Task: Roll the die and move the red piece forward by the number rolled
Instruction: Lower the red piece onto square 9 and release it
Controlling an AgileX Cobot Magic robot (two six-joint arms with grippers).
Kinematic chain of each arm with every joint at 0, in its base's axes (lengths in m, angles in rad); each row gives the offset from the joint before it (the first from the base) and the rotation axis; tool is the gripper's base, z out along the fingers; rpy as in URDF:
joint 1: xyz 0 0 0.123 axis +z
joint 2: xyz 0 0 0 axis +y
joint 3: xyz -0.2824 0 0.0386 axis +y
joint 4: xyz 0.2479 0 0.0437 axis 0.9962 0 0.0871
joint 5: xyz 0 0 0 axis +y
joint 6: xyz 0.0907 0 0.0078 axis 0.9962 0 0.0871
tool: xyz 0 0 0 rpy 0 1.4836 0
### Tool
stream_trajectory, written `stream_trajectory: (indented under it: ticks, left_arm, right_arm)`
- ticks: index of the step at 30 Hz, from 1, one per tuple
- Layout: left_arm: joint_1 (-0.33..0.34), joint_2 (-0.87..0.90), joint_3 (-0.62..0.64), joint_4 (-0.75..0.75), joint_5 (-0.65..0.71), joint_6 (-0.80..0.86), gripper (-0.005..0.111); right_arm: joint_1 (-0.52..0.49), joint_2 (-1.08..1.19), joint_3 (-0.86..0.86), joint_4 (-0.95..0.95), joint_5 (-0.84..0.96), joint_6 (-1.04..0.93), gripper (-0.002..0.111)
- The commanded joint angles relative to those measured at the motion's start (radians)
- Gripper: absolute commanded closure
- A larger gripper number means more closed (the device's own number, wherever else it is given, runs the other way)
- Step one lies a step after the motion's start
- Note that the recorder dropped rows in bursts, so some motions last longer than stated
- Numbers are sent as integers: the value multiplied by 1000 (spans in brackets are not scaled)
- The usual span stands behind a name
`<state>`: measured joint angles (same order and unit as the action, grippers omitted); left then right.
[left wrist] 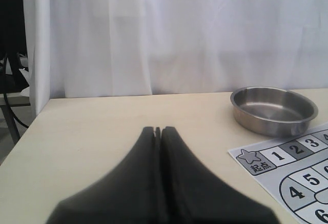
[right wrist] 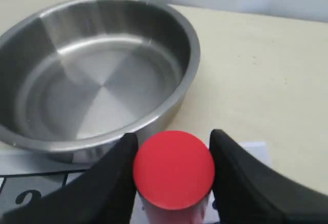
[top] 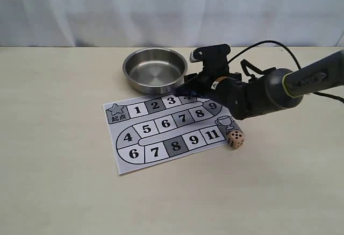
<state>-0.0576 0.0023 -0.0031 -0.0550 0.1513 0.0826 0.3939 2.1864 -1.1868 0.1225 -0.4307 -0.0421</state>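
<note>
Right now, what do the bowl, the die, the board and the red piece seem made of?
Bowl: metal, probably stainless steel; brushed, mirror-like glints. Die: pale, matte, wood-like, with dark pips. Board: printed paper or thin card, lying flat. Red piece: smooth, even red; plastic or painted wood, cannot tell.

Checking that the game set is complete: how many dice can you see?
1. The die sits by the board's corner, next to square 11. The right arm covers part of the board, so another could be hidden there.
</note>
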Motion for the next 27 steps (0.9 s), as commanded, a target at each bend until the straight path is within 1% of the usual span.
stream_trajectory:
  ticks: [1,5,9,20,27]
  left_arm:
    - [-2,-2,3,1,-8,-8,107]
    - [-2,-2,3,1,-8,-8,107]
    - [-2,-2,3,1,-8,-8,107]
    - [-2,-2,3,1,-8,-8,107]
    - [-2,-2,3,1,-8,-8,107]
  right_arm:
    - [-34,-24,2,-4,-3,-10,104]
    - [-69,-24,2,-4,30,-10,104]
    - [-82,-24,2,-4,33,-10,104]
    - [-68,52,2,-12,10,9,104]
    - [-67,56,2,-15,9,9,103]
